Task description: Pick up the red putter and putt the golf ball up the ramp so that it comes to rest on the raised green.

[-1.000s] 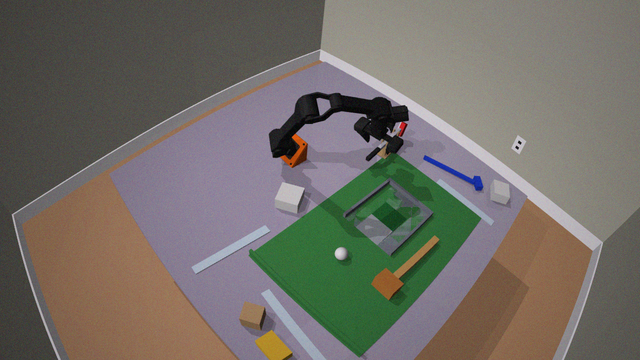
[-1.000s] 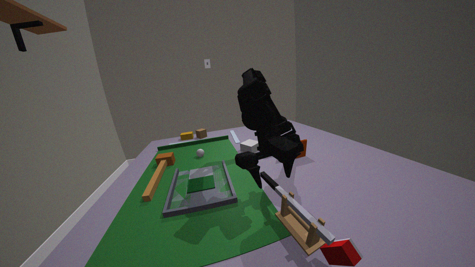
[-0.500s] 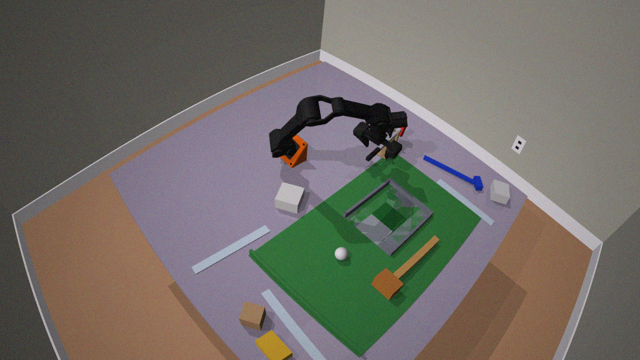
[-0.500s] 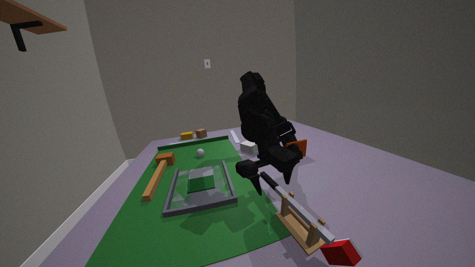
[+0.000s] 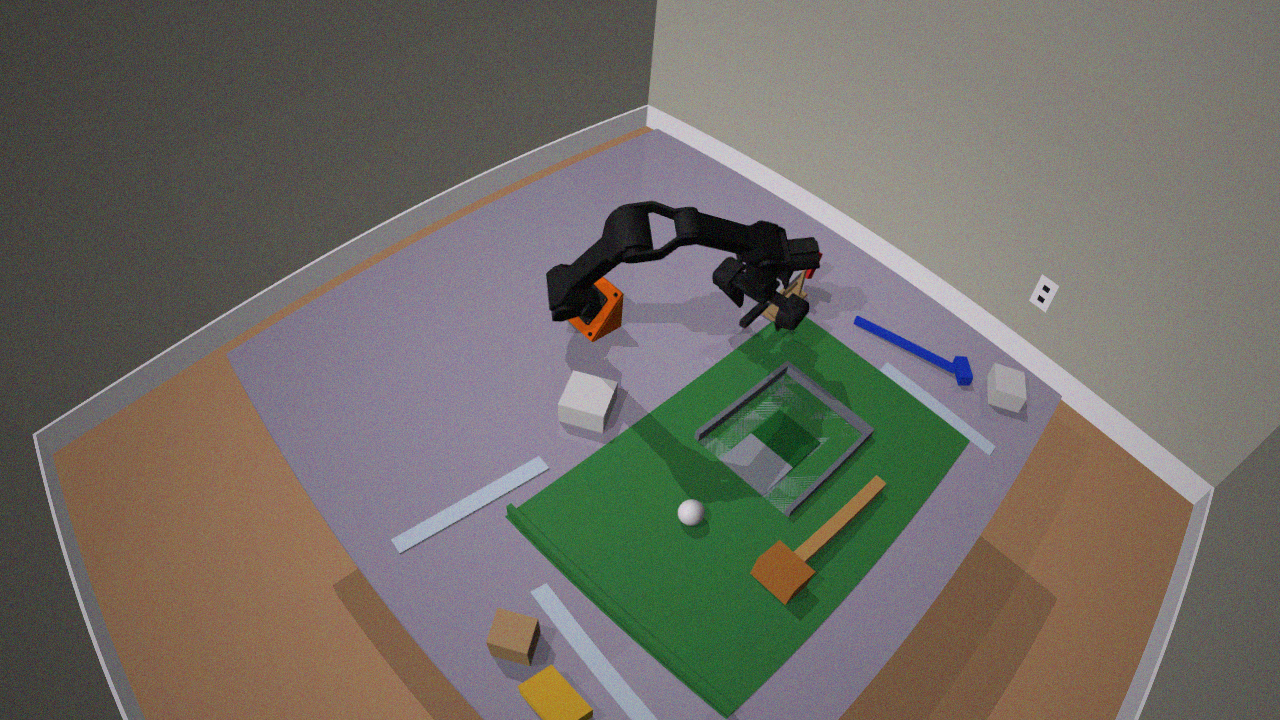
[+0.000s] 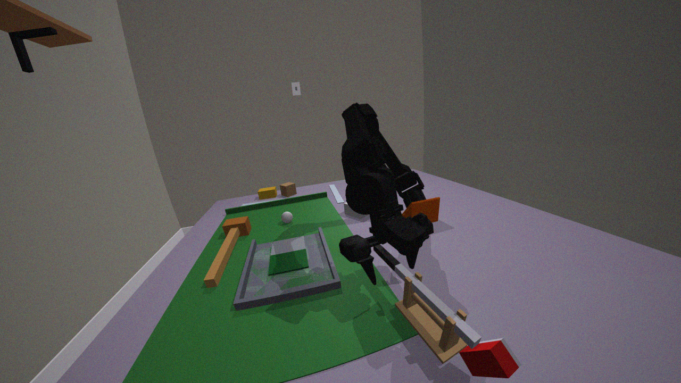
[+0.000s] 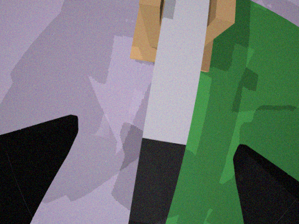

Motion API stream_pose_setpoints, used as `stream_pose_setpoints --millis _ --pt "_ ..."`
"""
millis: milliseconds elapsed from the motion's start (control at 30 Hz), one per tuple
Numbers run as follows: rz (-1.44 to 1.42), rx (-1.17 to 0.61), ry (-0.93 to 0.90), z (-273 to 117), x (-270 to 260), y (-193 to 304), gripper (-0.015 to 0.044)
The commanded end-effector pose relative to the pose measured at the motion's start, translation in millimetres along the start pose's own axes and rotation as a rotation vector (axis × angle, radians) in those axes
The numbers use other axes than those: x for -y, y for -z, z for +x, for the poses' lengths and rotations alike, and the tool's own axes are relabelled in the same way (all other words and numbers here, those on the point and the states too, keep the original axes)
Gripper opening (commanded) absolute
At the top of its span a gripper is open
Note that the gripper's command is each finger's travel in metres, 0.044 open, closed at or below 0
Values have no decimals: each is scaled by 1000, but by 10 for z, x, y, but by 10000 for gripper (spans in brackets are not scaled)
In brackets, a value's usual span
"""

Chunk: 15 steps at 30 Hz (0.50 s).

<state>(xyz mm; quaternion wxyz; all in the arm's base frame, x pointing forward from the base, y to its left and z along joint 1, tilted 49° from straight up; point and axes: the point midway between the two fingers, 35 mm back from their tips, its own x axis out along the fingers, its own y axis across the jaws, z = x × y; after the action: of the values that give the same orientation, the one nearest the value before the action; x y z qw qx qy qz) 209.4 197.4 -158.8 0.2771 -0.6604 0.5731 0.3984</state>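
Lavender tabletop point(image 5: 465, 358) point(image 6: 547, 266) point(image 7: 31, 31); claw point(image 5: 771, 313) point(image 6: 394, 276) point(image 7: 158, 139) released around red putter's point(image 5: 812, 266) point(image 6: 442, 305) point(image 7: 174, 93) grip. Off-centre closing could knock it off its wooden stand point(image 5: 776, 310) point(image 6: 428, 328) point(image 7: 143, 31).

- Place type: small plain room, exact kind not tellable; could not tell home from lab.
- Walls: bare, grey-beige, meeting in corners, with a pale baseboard point(image 5: 841, 239) point(image 6: 111, 297) along the foot.
- Fittings: white outlet plate point(image 5: 1043, 292) on the right wall in the top view; small white wall plate point(image 6: 295, 88) on the far wall in the exterior view.
- Shelf: brown wall shelf point(image 6: 52, 29) on a black bracket point(image 6: 21, 52), upper left in the exterior view.
- Surface: lilac sheet point(image 5: 429, 358) point(image 6: 538, 266) point(image 7: 28, 34) over a brown surface point(image 5: 170, 501).
- Setup: mini-golf, green mat point(image 5: 626, 555) point(image 6: 190, 328) point(image 7: 274, 134), white ball point(image 5: 690, 512) point(image 6: 286, 217) on it.
- Robot: black arm point(image 5: 631, 228) point(image 6: 364, 157) on an orange base point(image 5: 614, 313) point(image 6: 431, 209), suggesting a robot test area.
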Motion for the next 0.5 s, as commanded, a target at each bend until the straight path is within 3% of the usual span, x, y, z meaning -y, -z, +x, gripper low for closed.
stream_pose_setpoints --millis 0,467 --pt "0 1 1 -4 1 -2 387" --pt "0 1 1 -4 1 -2 20"
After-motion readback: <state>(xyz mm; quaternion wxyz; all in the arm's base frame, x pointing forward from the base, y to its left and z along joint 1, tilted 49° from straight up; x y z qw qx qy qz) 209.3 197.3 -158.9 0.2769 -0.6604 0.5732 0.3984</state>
